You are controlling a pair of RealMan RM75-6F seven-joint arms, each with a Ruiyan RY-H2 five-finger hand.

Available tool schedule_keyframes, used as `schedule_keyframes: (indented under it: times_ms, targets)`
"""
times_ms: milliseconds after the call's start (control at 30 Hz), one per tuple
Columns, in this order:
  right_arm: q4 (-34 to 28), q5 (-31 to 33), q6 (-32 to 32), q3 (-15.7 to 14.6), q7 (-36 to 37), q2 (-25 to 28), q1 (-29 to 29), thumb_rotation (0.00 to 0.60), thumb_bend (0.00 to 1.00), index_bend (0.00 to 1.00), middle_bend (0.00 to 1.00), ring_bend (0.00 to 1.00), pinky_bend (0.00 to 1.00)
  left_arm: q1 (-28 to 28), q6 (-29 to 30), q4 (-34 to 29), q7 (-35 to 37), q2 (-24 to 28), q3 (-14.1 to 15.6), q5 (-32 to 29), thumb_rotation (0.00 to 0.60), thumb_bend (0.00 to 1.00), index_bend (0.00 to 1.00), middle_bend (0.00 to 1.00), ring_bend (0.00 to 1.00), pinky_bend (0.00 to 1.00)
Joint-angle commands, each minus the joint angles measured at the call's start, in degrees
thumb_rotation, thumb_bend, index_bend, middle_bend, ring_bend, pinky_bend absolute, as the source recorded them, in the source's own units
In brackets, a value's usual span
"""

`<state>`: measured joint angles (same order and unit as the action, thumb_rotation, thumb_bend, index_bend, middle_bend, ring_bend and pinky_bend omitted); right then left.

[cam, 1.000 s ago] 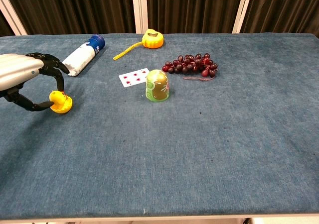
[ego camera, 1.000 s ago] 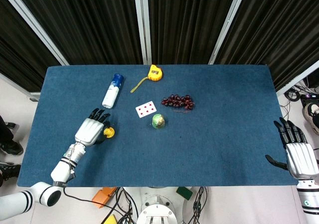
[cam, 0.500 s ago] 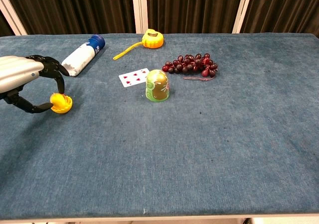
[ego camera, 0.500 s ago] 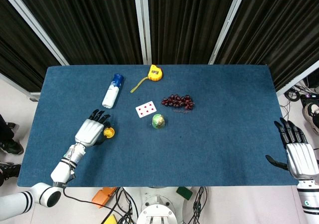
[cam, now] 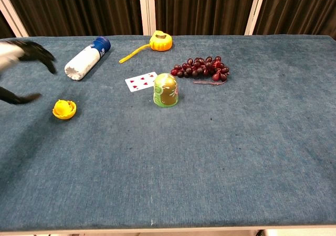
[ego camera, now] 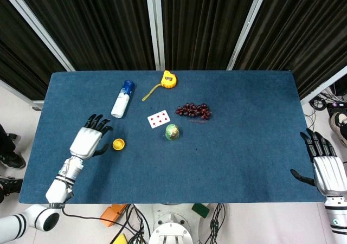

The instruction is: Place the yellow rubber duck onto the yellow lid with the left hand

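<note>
The yellow rubber duck (cam: 64,108) is seen sitting on what appears to be the yellow lid (cam: 65,115), on the blue surface (ego camera: 227,146). The left hand (ego camera: 90,140) is held at its nine o'clock, apart, fingers spread and empty. The right hand (ego camera: 324,166) is also kept open at the surface's edge.

bottle (ego camera: 122,98), tape measure (ego camera: 169,79), card (ego camera: 159,119), grapes (ego camera: 193,110)

The duck (cam: 64,107) sits on the lid (cam: 64,113), left of the card (cam: 141,81) and grapes (cam: 201,68).
</note>
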<state>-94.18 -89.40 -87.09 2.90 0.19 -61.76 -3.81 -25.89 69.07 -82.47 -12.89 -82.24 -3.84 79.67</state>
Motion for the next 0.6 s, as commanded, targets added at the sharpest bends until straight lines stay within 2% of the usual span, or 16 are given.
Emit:
schedule_keyframes:
  times_ms: [33, 267, 467, 600]
  targets:
    - [0.34, 0.15, -0.07, -0.02, 0.58, 0.06, 0.15, 0.600, 0.22, 0.00, 0.05, 0.00, 0.16, 4.91, 6.19, -2.38, 5.67, 4.75, -0.07, 0.19, 0.600, 0.34, 0.28, 0.14, 0.00, 0.00]
    - [1.07, -0.46, -0.13, -0.24, 1.61, -0.18, 0.12, 0.600, 0.22, 0.00, 0.05, 0.00, 0.16, 13.36, 14.83, -1.86, 12.40, 9.28, 2.64, 0.76, 0.600, 0.34, 0.27, 0.14, 0.01, 0.00]
    - [0.45, -1.89, -0.01, -0.50, 0.94, -0.25, -0.37, 0.600, 0.22, 0.00, 0.05, 0.00, 0.16, 20.41, 22.41, -2.06, 14.86, 10.27, 5.52, 2.73, 0.600, 0.33, 0.27, 0.14, 0.01, 0.00]
    - [-0.19, -2.35, 0.41, -0.53, 0.28, -0.08, -0.80, 0.600, 0.22, 0.00, 0.05, 0.00, 0.16, 23.62, 24.80, -2.30, 16.99, 10.99, 6.76, 3.33, 0.600, 0.33, 0.27, 0.14, 0.01, 0.00]
